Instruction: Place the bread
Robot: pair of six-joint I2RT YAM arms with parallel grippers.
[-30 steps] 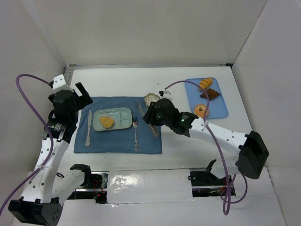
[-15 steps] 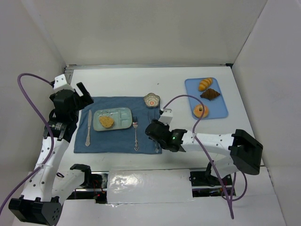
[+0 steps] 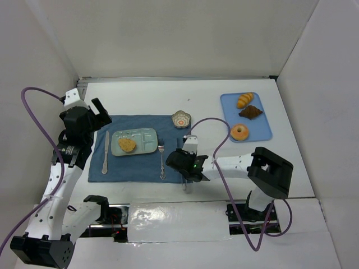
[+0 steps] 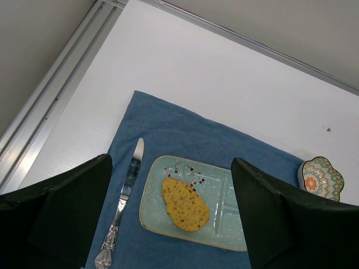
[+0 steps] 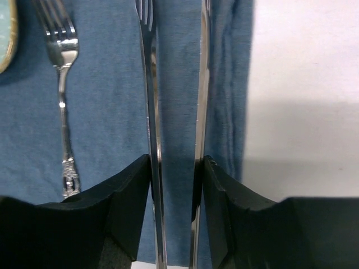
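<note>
The bread (image 3: 128, 144), a golden-orange speckled piece, lies on the left part of the pale teal plate (image 3: 147, 140); in the left wrist view the bread (image 4: 185, 204) rests on the plate (image 4: 235, 224) too. My left gripper (image 3: 100, 111) hangs open above the cloth's left edge, and its view shows the left gripper (image 4: 171, 161) with fingers wide apart, nothing between them. My right gripper (image 3: 183, 161) is low over the cloth's near right corner. In its own view the right gripper (image 5: 176, 162) is shut on the two arms of metal tongs (image 5: 150, 112).
A blue cloth (image 3: 140, 171) carries a knife (image 3: 105, 151) left of the plate and a fork (image 3: 161, 159) right of it. A small patterned bowl (image 3: 180, 119) sits on the cloth's back right corner. A blue tray (image 3: 263, 131) at right holds a croissant, a dark pastry and a donut (image 3: 239, 132).
My right arm has pulled back from beside the small bowl to the cloth's near right corner, taking the tongs along. The bread and the left arm have not moved.
</note>
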